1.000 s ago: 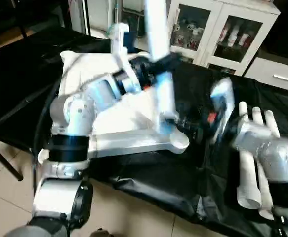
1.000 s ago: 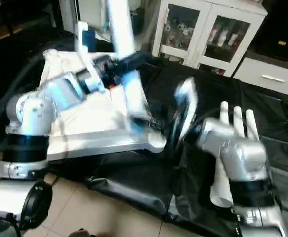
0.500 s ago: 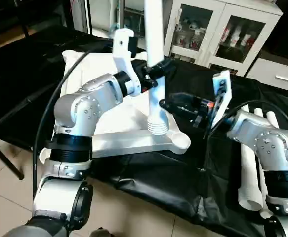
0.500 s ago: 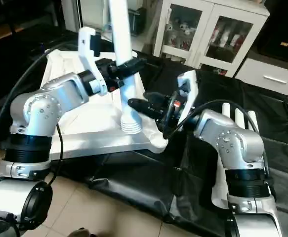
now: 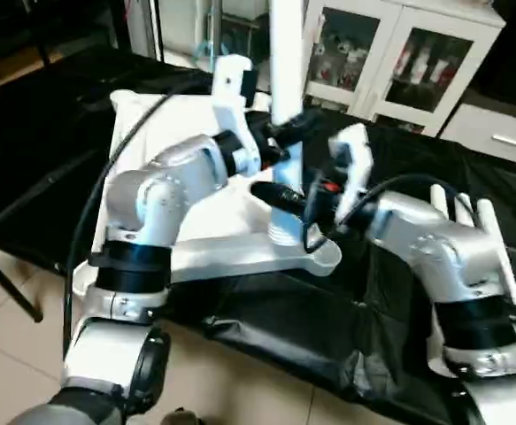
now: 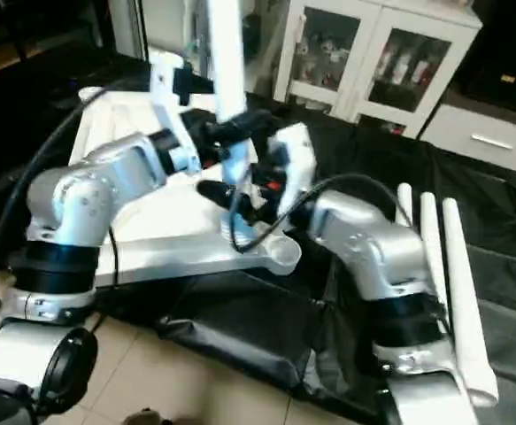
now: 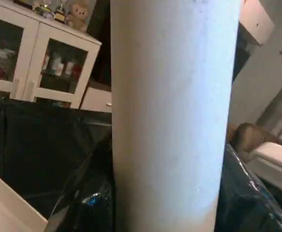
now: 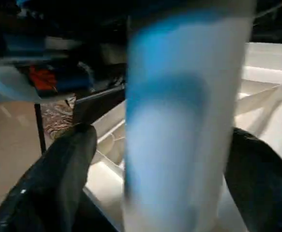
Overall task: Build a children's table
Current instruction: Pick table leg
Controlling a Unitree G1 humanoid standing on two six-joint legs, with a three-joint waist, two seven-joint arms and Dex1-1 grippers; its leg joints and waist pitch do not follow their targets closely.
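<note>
Two grippers now crowd one upright leg (image 5: pixel 286 53) at the centre of the head frames. Half a second ago our right gripper (image 5: pixel 271 193) hung a little way to the right of the tube; it has since swung left, and its black fingers (image 8: pixel 58 169) now stand wide apart on either side of the leg's lower end, not yet closed. Our left gripper (image 5: pixel 286 135) is clamped on the leg higher up, as before. We judge the leg's ribbed foot is being steadied over the near corner socket (image 5: pixel 321 256) of the tabletop (image 5: pixel 200 235) before pressing in.

The tabletop lies underside-up, centre-left, on the black-covered worktable (image 5: pixel 266 319): smooth white moulded plastic with raised ribs and a rounded corner cup. The leg is a plain matte white tube. Three spare legs (image 6: pixel 448 266) lie side by side at lower right, their far ends rounded.
</note>
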